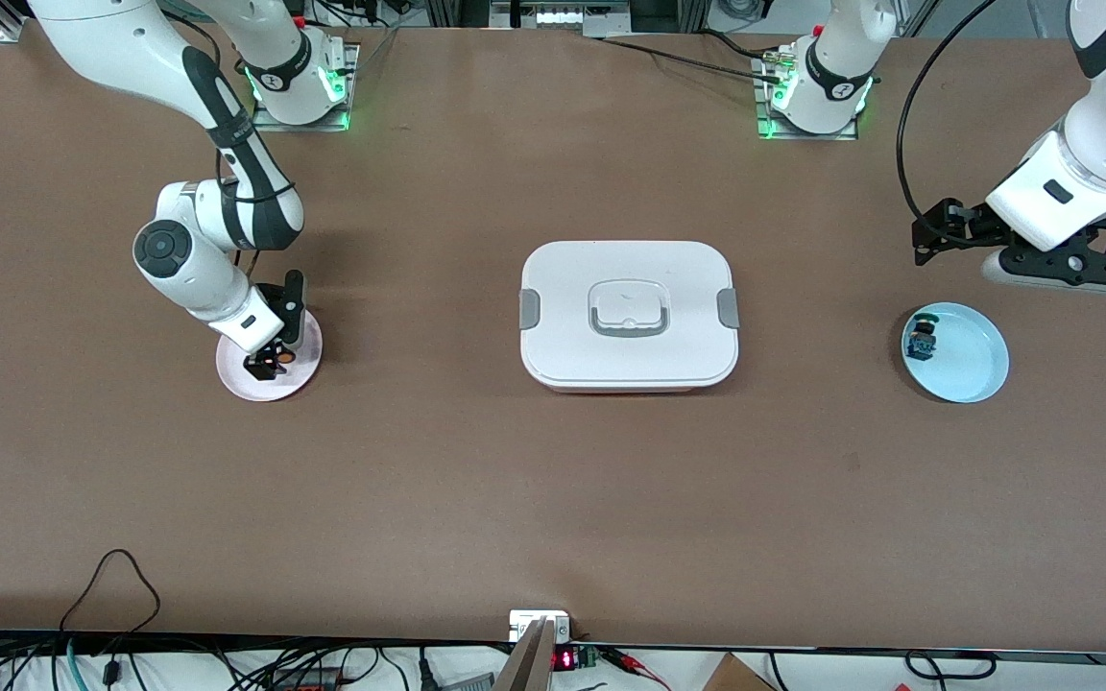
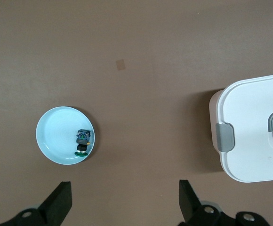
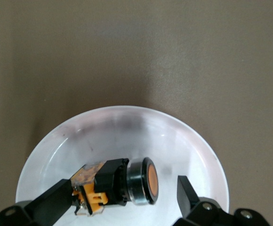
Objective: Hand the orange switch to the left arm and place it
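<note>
The orange switch lies on its side in a pale pink plate toward the right arm's end of the table. In the right wrist view the switch shows a black body, orange base and orange cap. My right gripper is down in the plate, open, with its fingers on either side of the switch; one finger is at the switch's base, the other stands apart from the cap. My left gripper waits, wide open and empty, over the table beside a light blue plate. The white box sits mid-table.
The light blue plate at the left arm's end holds a small black switch with green-blue parts; both show in the left wrist view, the plate and the switch. The box's clip end shows there too.
</note>
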Robot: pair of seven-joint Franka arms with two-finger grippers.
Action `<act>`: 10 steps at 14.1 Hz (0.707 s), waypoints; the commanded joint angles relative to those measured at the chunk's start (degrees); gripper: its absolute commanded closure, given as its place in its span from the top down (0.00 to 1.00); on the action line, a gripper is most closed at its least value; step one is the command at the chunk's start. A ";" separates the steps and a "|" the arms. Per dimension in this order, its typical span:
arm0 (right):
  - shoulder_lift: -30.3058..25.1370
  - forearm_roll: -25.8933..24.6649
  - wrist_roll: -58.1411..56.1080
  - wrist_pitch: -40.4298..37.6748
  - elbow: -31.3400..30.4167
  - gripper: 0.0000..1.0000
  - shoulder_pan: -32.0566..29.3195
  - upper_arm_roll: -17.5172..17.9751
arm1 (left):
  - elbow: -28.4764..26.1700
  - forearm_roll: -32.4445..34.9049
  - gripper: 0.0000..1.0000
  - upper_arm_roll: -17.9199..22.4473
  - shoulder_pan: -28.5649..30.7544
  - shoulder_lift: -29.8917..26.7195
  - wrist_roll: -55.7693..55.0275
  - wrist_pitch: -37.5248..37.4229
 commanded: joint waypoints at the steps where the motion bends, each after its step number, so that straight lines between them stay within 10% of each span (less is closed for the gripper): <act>1: 1.09 -0.57 -0.98 3.23 -1.12 1.00 -0.85 0.23 | 1.61 -0.78 1.00 -0.58 1.21 0.87 -0.19 -1.13; 10: -0.85 -0.49 -12.20 -8.97 5.64 1.00 -0.85 0.41 | 1.69 -0.95 1.00 -0.58 3.50 1.75 -0.19 -2.80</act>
